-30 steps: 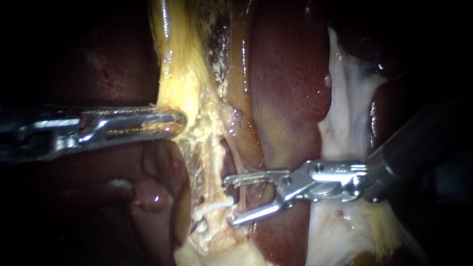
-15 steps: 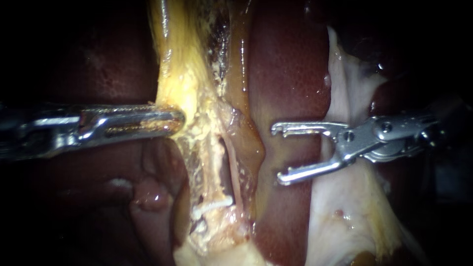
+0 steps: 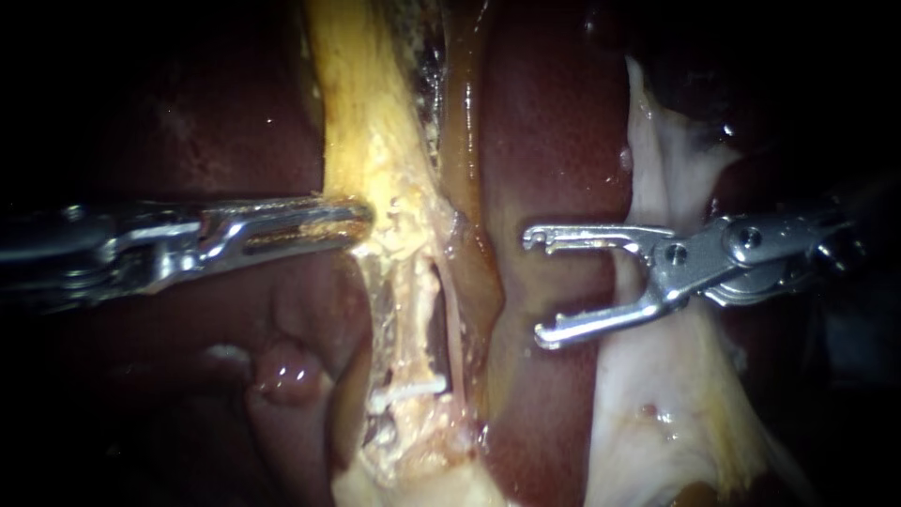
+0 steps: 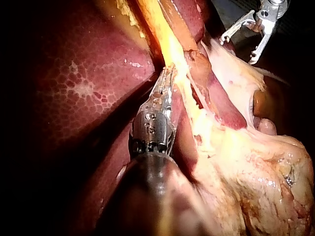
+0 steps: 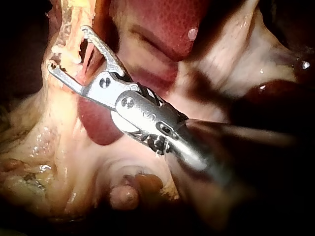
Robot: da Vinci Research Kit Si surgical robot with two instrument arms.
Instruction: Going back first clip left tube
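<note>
The liver (image 3: 554,113) fills the field, dark red and wet. A yellow band (image 3: 371,141) of tissue runs down it from far to near, left of centre. A pale fold (image 3: 657,394) lies at the right.

The left instrument (image 3: 355,221) comes in level from the left, its shaft almost straight across. Its jaws are clamped on the left edge of the yellow band, which is drawn taut. The left wrist view shows the same hold, the jaws (image 4: 170,73) pressed together on the yellow strand.

The right instrument (image 3: 537,287) comes in from the right, also nearly level, with its tips pointing left. Its jaws stand wide apart and hold nothing. They hang over bare liver, right of the band and well clear of the clip. The wrist view of this instrument (image 5: 66,47) shows the same wide gape, tips toward the stripped tissue. From the left arm's camera it (image 4: 238,49) shows far off, open.

Below the left instrument's hold, the band thins to the left tube (image 3: 413,300), a pale cord with its long axis far to near. A dark slit parts it from a thin strand (image 3: 454,319) to its right.

The clip (image 3: 405,388) is small and white. It sits on the left tube at its near end, and its long axis runs left to right, square across the tube
</note>
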